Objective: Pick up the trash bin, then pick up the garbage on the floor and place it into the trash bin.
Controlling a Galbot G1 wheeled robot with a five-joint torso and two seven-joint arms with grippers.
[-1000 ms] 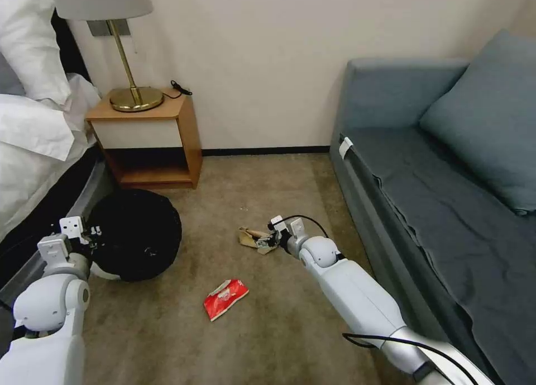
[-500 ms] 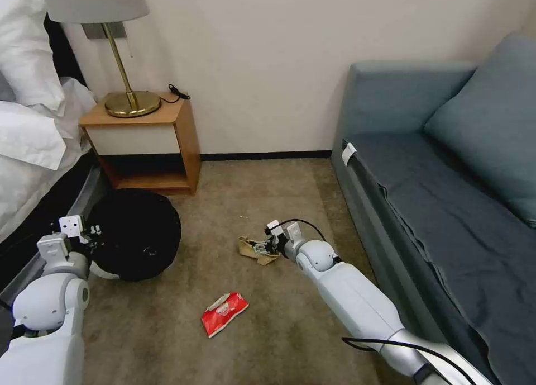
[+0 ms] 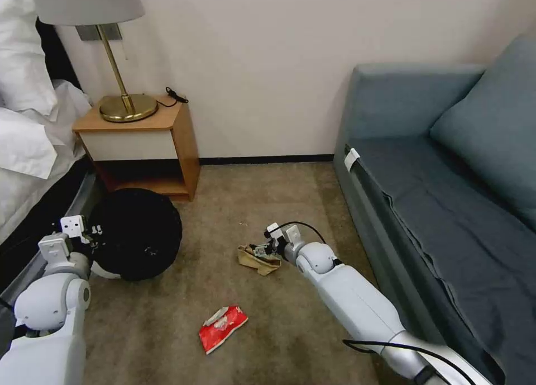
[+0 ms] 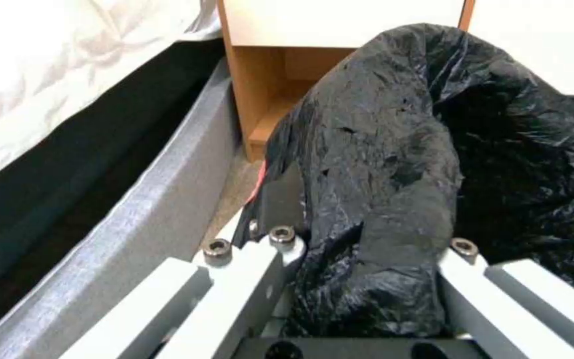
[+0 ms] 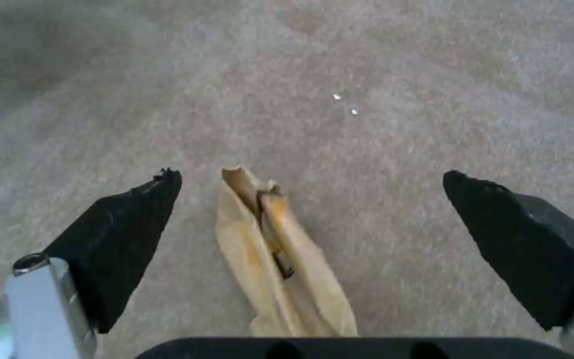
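**Right claw straddling the paper bag, left claw gripping the bin**

Head view: holding the trash bin (image 3: 137,234) by its left rim with the left claw (image 3: 84,235), low on the left beside the bed (image 3: 33,167) and just in front of the wooden nightstand (image 3: 139,145). Reaching down to the carpet (image 3: 268,329) mid-floor with the right claw (image 3: 261,251), right at the crumpled tan paper bag (image 3: 258,260). Lying apart, nearer the robot: the flat red packet (image 3: 222,328). Standing along the right: the blue-grey sofa (image 3: 446,195).

Left wrist view: pinching the bin's black bag liner (image 4: 400,189) between the left claw's fingers (image 4: 280,199), crinkled plastic bunching up between them; nightstand and bed frame (image 4: 134,214) showing behind.

Right wrist view: hovering with the right claw (image 5: 314,199) spread wide, its black fingertips (image 5: 134,209) sitting on either side of the paper bag (image 5: 280,269) without touching it; bag lying lengthwise on the carpet, centred in the gap.
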